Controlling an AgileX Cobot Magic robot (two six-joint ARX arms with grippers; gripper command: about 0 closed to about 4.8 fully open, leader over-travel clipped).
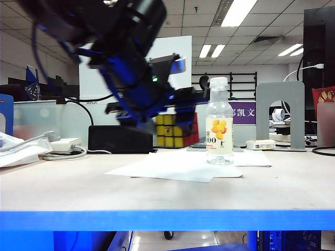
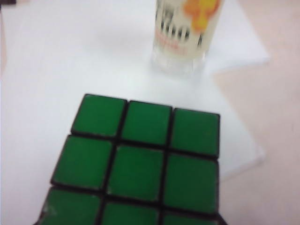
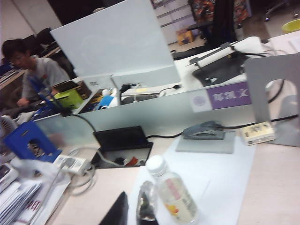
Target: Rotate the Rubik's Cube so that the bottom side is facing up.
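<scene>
Rubik's Cube (image 2: 136, 164) clamped in left tool (image 1: 157, 112), yellow toward camera; right tool (image 3: 136, 211) together.

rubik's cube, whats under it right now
The Rubik's Cube hangs in the left claw above white paper, beside the bottle. Its underside is hidden.
</scene>
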